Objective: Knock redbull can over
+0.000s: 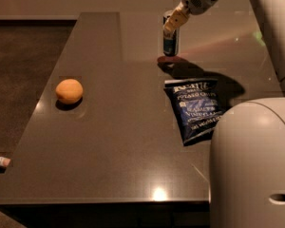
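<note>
The redbull can (169,41) is a slim silver and blue can standing upright on the dark table (114,127), at the far middle-right. My gripper (175,20) comes down from the upper right and sits against the can's top right side, covering part of its top. A dark shadow lies on the table just under and to the right of the can. I cannot tell whether the can's base rests on the table or is slightly above it.
A dark blue chip bag (195,108) lies flat in front of the can. An orange (69,90) sits at the left. My white base (254,165) fills the lower right. The table's left edge drops to a dark floor.
</note>
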You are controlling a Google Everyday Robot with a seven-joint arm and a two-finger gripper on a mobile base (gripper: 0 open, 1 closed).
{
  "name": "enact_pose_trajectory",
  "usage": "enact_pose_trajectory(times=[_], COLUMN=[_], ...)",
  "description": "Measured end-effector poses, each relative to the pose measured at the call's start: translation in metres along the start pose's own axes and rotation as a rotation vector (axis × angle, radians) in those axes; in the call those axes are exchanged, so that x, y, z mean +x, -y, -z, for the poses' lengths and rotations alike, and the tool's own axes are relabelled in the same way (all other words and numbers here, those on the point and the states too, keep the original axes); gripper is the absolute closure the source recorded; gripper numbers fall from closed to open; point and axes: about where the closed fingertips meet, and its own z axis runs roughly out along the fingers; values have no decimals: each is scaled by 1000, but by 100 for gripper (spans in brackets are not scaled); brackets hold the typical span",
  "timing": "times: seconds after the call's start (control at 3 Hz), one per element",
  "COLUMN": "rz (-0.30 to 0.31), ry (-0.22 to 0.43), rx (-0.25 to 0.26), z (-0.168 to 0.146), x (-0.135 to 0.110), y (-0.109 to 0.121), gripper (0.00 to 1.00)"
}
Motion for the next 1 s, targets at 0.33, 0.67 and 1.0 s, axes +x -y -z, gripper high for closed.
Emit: enact_pose_trajectory(times=[0.33,0.67,1.0], rz=[42,112,204], ry=[-162,-371,-478], rx=[1,12,3], z=[7,12,14], x=[-2,9,17], y=[-16,-27,-30], gripper=[100,100,100])
